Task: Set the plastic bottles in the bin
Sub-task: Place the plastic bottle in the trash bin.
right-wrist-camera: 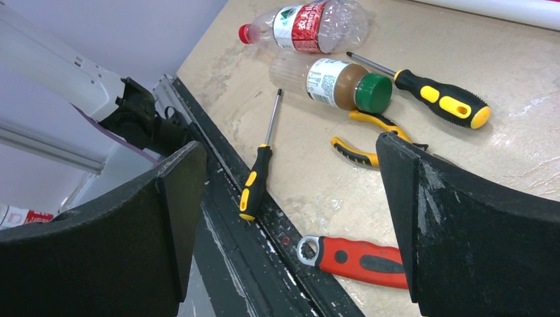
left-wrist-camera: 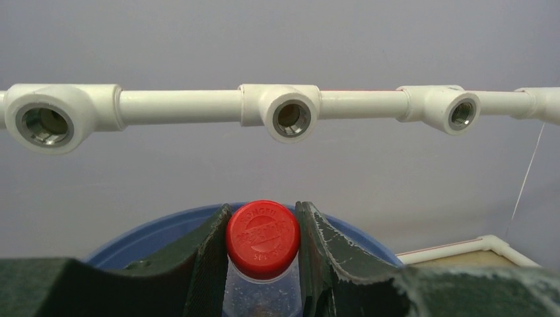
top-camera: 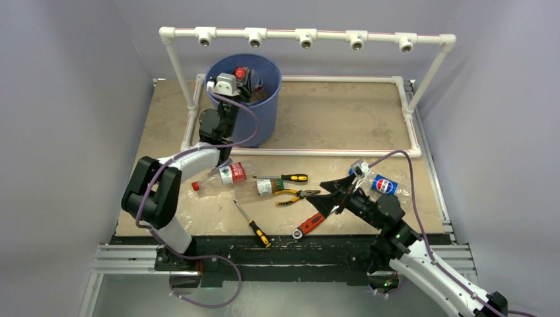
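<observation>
My left gripper point(top-camera: 240, 80) hangs over the blue bin point(top-camera: 263, 105) and is shut on a clear plastic bottle just below its red cap point(left-wrist-camera: 263, 238); the bin's rim point(left-wrist-camera: 152, 234) shows behind the fingers. On the table lie a clear bottle with a red label point(top-camera: 226, 174), a green-capped bottle point(top-camera: 267, 186) and a blue-labelled bottle point(top-camera: 379, 183). My right gripper point(top-camera: 332, 195) stands open above the table's near edge, with nothing between its fingers. In the right wrist view the red-labelled bottle point(right-wrist-camera: 310, 25) and the green-capped bottle point(right-wrist-camera: 330, 82) lie beyond the right gripper point(right-wrist-camera: 290, 211).
Two yellow-and-black screwdrivers point(top-camera: 253, 224) point(top-camera: 290, 177), yellow pliers point(top-camera: 295, 196) and a red-handled wrench point(top-camera: 308, 225) lie among the bottles. A white pipe frame point(top-camera: 304, 36) stands at the back, its top bar point(left-wrist-camera: 198, 105) just beyond the bin.
</observation>
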You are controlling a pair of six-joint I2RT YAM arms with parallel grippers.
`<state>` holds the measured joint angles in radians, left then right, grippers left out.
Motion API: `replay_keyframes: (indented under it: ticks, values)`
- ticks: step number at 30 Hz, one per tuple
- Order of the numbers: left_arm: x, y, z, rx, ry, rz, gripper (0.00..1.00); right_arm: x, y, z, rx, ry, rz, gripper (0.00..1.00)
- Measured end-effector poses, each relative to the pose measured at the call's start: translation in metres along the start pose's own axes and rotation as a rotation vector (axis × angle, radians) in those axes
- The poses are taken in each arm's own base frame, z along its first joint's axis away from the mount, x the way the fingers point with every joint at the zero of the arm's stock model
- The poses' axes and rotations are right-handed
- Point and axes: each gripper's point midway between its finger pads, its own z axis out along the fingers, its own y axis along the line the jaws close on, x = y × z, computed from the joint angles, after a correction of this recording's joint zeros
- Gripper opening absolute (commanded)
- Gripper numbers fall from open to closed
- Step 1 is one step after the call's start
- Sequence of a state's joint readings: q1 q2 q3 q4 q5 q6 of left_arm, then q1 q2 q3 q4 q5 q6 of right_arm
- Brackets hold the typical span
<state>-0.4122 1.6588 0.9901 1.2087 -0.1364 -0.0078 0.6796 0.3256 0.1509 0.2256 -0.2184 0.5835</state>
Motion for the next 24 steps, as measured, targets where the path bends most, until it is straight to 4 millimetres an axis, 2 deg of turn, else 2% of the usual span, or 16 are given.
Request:
replay_keyframes:
  ticks: [4,6,9,13,16,19,24]
  values:
    - [0.007,0.001,-0.006,-0.005,0.019,-0.010,0.00,-0.003,0.002,-0.001,-0.008,-0.012,-0.003,0.99]
    - [0.004,0.001,-0.006,-0.005,0.026,-0.014,0.00,-0.005,0.004,-0.002,-0.013,-0.020,-0.005,0.99]
    - [-0.010,0.001,-0.004,-0.004,0.039,-0.020,0.00,-0.005,0.004,-0.002,-0.014,-0.021,-0.006,0.99]
    - [-0.039,0.000,0.008,-0.003,0.042,-0.020,0.00,-0.003,0.003,-0.002,-0.012,-0.017,-0.003,0.99]
    - [-0.054,0.001,0.008,-0.006,0.050,-0.018,0.00,0.001,0.001,-0.002,-0.008,-0.009,0.005,0.99]
    - [-0.050,0.005,0.009,-0.026,0.130,-0.006,0.00,0.001,0.001,-0.003,-0.011,-0.012,0.008,0.99]
    - [-0.044,0.002,0.024,-0.021,0.243,0.008,0.00,-0.003,0.004,-0.004,-0.021,-0.026,0.004,0.99]
